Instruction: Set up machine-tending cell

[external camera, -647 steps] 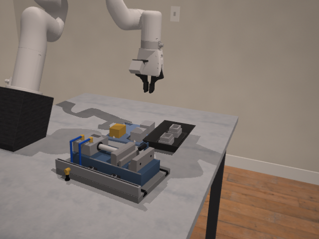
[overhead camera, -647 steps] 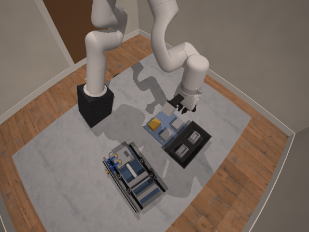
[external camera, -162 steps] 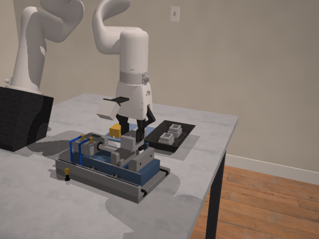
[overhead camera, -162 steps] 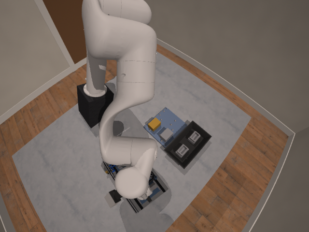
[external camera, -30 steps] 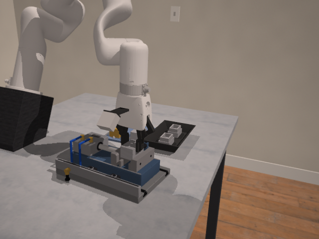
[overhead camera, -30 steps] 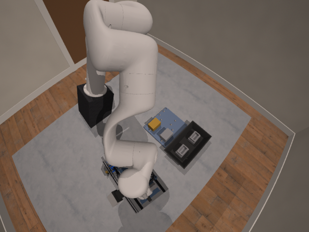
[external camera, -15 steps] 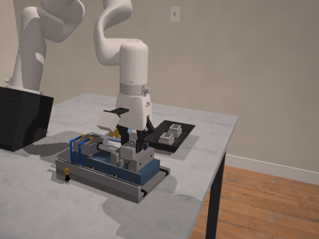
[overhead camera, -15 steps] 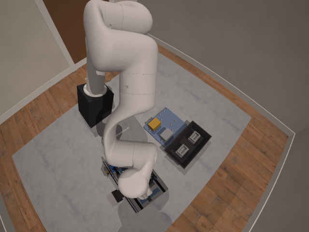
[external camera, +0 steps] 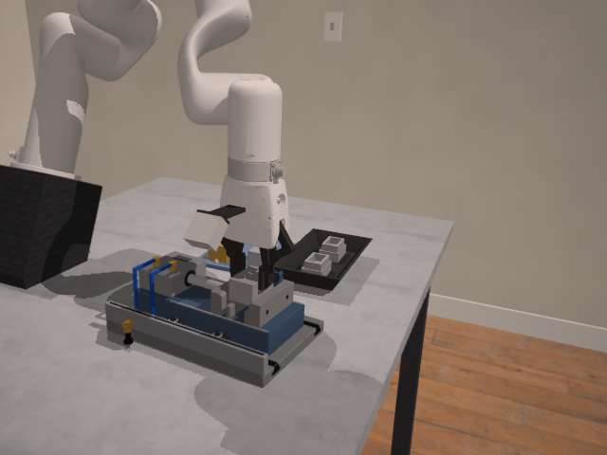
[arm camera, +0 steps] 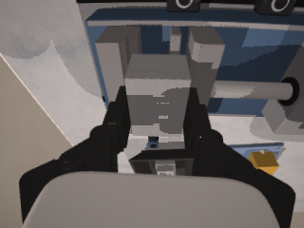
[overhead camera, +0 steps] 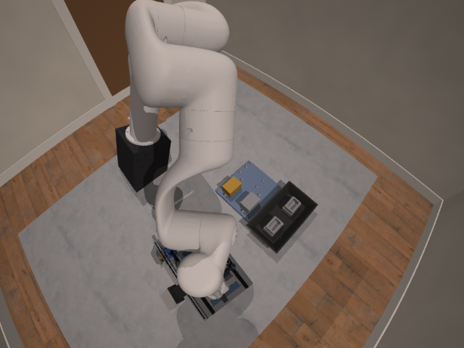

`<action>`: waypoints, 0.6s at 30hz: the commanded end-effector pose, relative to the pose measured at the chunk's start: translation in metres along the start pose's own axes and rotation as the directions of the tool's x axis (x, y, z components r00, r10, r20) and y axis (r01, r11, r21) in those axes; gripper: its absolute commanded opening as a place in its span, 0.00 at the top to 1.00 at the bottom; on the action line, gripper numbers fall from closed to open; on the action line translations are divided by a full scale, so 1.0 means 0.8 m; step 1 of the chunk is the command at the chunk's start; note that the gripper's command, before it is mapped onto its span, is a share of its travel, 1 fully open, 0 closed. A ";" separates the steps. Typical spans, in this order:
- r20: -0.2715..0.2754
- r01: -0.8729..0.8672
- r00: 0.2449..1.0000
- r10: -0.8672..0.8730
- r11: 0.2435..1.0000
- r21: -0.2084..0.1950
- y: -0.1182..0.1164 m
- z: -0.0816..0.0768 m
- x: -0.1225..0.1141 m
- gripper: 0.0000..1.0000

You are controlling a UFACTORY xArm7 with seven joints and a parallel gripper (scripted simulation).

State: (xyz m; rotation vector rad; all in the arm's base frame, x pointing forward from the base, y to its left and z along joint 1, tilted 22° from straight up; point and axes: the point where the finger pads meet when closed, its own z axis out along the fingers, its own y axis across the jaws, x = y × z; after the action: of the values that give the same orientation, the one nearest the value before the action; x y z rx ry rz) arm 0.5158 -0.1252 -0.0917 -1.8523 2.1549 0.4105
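Note:
My gripper (arm camera: 157, 100) is shut on a grey aluminium blank (arm camera: 157, 97) and holds it in the vise's opening, between the fixed jaw (arm camera: 111, 59) and the moving jaw (arm camera: 206, 49). The work stop (arm camera: 153, 142) shows just below the blank's near end. I cannot tell whether the blank rests on the low bars. In the exterior view the gripper (external camera: 252, 271) stands upright over the vise (external camera: 214, 317). A brass blank (overhead camera: 230, 185) and another aluminium blank (overhead camera: 249, 202) lie on the blue infeed plate (overhead camera: 249, 187). Two finished parts (overhead camera: 291, 205) (overhead camera: 273, 225) sit pocket up in the black outfeed tray (overhead camera: 281, 216).
The arm's black base block (overhead camera: 142, 157) stands at the left end of the table in the exterior view. Blue hoses (external camera: 147, 283) rise at the vise's far end. In the top view the arm's own links hide most of the vise. The table edge (external camera: 431, 274) is right of the tray.

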 end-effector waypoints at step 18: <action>-0.002 0.000 1.000 0.000 1.000 0.005 -0.004 -0.003 -0.002 1.00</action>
State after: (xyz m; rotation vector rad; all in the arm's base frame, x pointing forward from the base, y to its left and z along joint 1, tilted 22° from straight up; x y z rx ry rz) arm 0.5169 -0.1234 -0.0910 -1.8522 2.1550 0.4105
